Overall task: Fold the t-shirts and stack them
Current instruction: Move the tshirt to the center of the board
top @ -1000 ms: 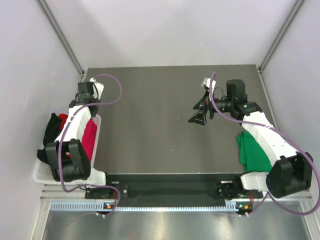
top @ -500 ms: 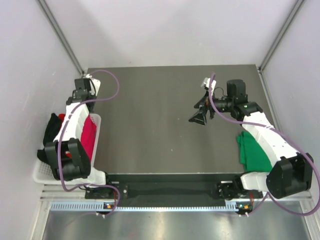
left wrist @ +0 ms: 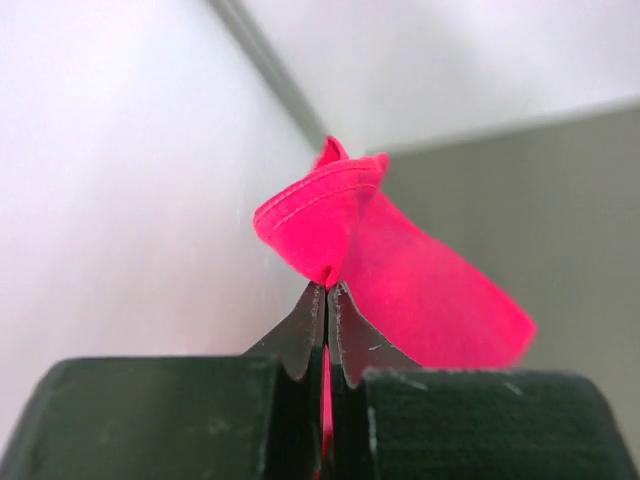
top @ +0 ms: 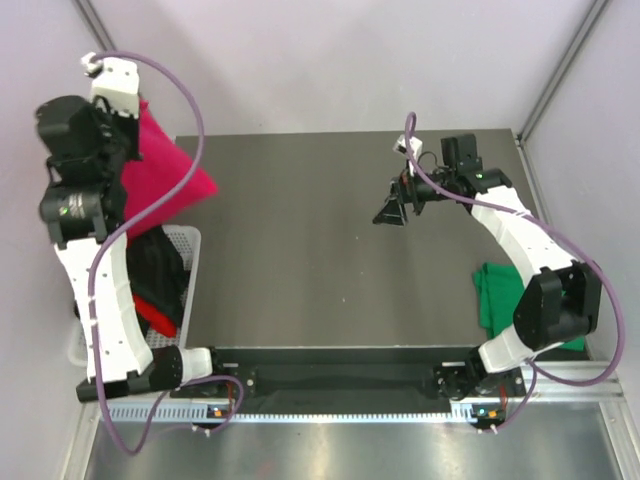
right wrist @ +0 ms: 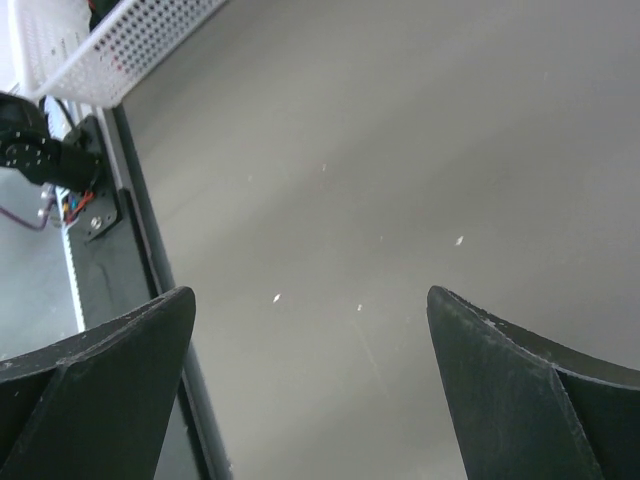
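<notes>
Crimson-pink t-shirt (top: 165,172) is up in the air over the far-left corner of the table (top: 300,260), hanging as a bunched, roughly triangular drape. The left gripper (left wrist: 327,300) is clamped tight on it. In the wrist view a stitched hem curls into a loop right above the pinched tips, and the rest of the cloth trails off to the right. Underneath, the white basket (top: 192,260) at the table's left edge holds a crumpled black t-shirt (top: 150,270) and a red one (top: 160,316). The dark green t-shirt (top: 496,300) lies folded flat at the right edge. The right gripper (top: 393,208) hovers over the far-right part of the table, fingers spread wide, holding nothing.
</notes>
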`<action>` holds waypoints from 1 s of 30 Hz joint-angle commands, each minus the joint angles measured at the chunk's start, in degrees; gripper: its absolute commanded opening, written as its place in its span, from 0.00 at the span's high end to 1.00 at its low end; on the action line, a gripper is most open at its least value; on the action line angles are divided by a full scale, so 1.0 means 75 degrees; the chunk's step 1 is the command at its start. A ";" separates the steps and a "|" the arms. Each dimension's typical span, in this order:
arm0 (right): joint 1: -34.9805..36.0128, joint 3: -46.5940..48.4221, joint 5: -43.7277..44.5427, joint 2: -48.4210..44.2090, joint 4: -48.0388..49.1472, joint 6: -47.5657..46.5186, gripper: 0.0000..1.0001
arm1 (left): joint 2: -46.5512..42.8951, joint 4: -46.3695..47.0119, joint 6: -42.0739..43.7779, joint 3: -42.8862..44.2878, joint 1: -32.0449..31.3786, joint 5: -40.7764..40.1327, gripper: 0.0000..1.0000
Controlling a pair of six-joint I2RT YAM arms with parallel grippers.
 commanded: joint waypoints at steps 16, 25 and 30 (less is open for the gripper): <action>-0.0891 0.0653 0.0983 -0.1278 -0.0902 -0.0631 0.00 | 0.0727 0.2183 -0.5655 0.2299 -0.0007 0.7448 1.00; -0.0926 0.0221 0.1568 -0.2203 -0.1022 -0.1018 0.00 | 0.1302 0.0493 -0.3725 0.0952 -0.2417 0.6990 1.00; -0.0914 0.0010 0.2026 -0.2965 -0.0554 -0.1427 0.01 | 0.1558 -0.0858 -0.1354 0.0027 -0.4363 0.4303 1.00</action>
